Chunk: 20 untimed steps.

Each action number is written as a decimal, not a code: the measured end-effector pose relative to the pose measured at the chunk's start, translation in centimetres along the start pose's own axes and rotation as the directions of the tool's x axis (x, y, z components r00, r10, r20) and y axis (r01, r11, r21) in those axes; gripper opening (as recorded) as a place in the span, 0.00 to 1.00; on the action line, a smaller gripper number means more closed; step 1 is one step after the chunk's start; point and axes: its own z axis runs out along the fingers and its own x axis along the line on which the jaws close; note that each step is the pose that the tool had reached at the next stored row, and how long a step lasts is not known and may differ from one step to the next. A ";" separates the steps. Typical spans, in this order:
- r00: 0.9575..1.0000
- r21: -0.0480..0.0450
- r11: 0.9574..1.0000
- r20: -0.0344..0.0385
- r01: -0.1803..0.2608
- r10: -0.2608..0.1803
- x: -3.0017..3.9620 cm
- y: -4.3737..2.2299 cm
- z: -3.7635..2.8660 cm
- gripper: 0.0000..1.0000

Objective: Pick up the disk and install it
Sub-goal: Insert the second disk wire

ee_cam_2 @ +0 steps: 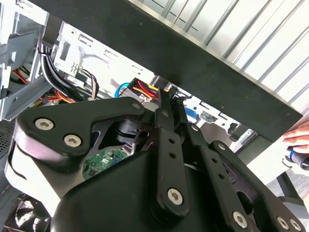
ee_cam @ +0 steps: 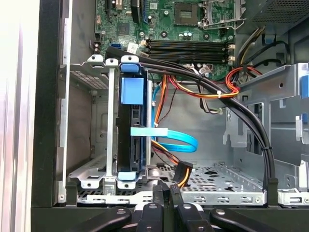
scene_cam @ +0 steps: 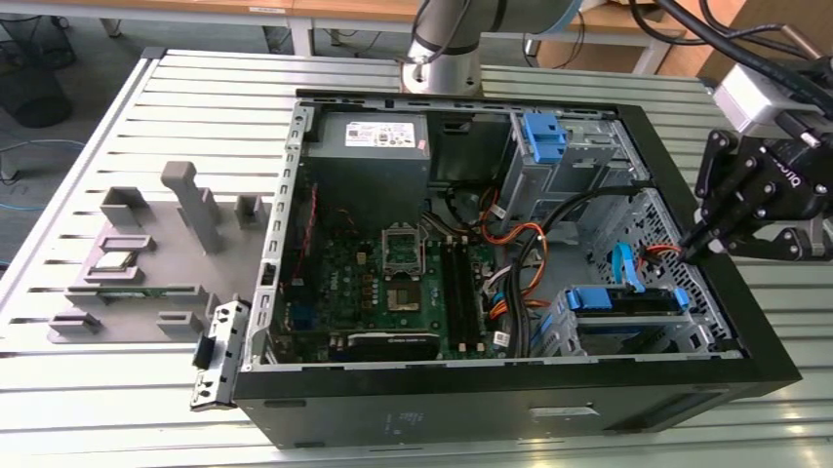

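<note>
Tool (scene_cam: 696,249) hangs at the open computer case's (scene_cam: 729,292) rim on the exterior view's right, fingers nearly together, gripping a power cable. Disk (ee_cam: 131,140) sits on edge in the drive cage (ee_cam: 91,174) by the blue cable (ee_cam: 181,140), its caddy keeping it guided in the bay.

I can read almost nothing here. The white label (scene_cam: 380,135) on the grey power supply (scene_cam: 370,161) carries print too small for me to make out. White lettering (scene_cam: 789,175) runs along the black body of my tool (scene_cam: 693,244) in the exterior view, cut off and unreadable. The motherboard (ee_cam: 193,29) in the first wrist view bears only tiny illegible markings.
</note>
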 end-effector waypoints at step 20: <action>1.000 0.000 1.000 -0.016 -0.001 0.001 0.02 -0.02 0.35 0.18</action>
